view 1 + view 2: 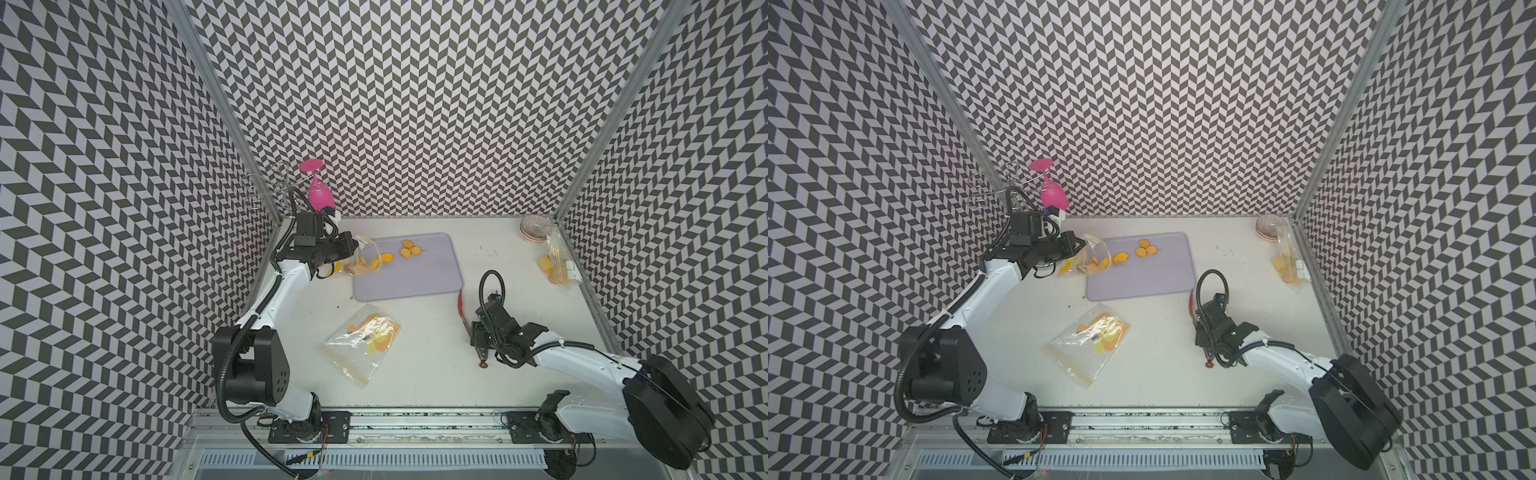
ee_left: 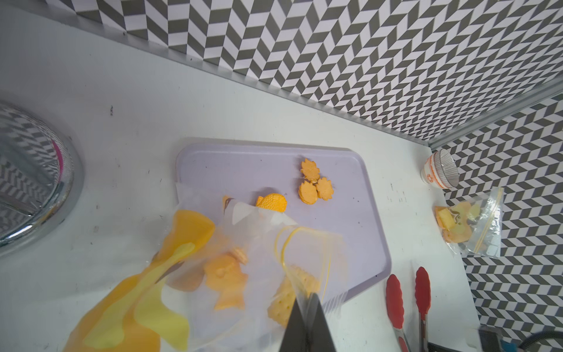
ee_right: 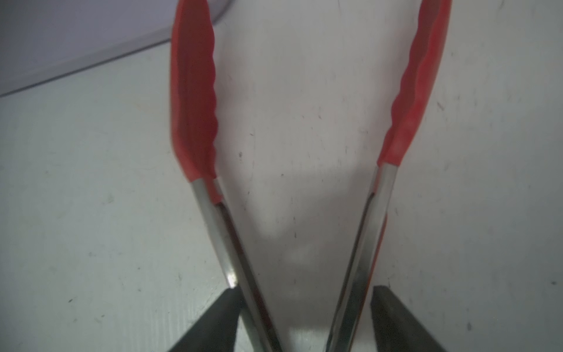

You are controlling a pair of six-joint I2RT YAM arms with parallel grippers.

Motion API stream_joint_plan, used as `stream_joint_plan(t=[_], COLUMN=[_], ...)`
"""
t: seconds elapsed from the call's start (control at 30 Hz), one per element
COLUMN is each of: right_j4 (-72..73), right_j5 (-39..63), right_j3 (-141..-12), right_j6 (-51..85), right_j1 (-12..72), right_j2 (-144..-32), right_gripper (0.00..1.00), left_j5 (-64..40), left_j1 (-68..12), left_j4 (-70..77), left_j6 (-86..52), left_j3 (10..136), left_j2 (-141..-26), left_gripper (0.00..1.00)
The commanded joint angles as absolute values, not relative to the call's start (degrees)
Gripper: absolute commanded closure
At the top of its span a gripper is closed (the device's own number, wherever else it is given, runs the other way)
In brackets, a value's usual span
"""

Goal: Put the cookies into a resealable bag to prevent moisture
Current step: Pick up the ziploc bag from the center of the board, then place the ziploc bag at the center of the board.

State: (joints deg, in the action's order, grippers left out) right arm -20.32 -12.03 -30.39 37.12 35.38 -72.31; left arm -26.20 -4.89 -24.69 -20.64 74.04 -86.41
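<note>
Three scalloped cookies (image 1: pixel 411 248) (image 2: pixel 313 183) and a fish-shaped one (image 2: pixel 272 203) lie on the lavender tray (image 1: pixel 424 278). At the tray's left edge my left gripper (image 1: pixel 353 245) (image 2: pixel 307 300) is shut on the rim of a clear resealable bag (image 1: pixel 365 259) (image 2: pixel 243 259), holding its mouth up. Several cookies (image 2: pixel 227 274) show inside it. My right gripper (image 1: pixel 473 328) (image 3: pixel 301 292) sits low over red-tipped tongs (image 1: pixel 461 305) (image 3: pixel 195 91) lying on the table right of the tray. Its jaws are open, with the spread steel arms between them and a gap at one finger.
A second bag of cookies (image 1: pixel 365 340) lies on the table in front of the tray. A third bag (image 1: pixel 557 262) leans at the right wall, with stacked bowls (image 1: pixel 534 227) behind it. A pink glass (image 1: pixel 320 193) hangs on a wire rack in the back left corner.
</note>
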Motion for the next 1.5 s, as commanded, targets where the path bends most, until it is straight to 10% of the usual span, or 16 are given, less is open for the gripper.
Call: stream_joint_plan(t=[0.0,0.7,1.47], right_j4=[-19.5,-17.7,-5.6], right_j5=[-10.5,-22.4,7.6], right_j3=[-32.1,-37.2,-36.3], right_j6=[38.1,23.3,42.1], right_j1=[34.5,34.1,37.0], right_j2=[-73.2,-44.7,-54.1], right_gripper=[0.16,0.09,0.21], left_j5=[-25.1,-26.9,-19.5], left_j1=[-7.3,-37.1,-33.0], left_j4=[-28.6,-37.5,-36.1], left_j6=[-20.7,-27.4,-19.2], left_j3=[77.9,82.5,77.1], left_j2=[-83.1,-83.1,-93.6], left_gripper=[1.0,1.0,1.0])
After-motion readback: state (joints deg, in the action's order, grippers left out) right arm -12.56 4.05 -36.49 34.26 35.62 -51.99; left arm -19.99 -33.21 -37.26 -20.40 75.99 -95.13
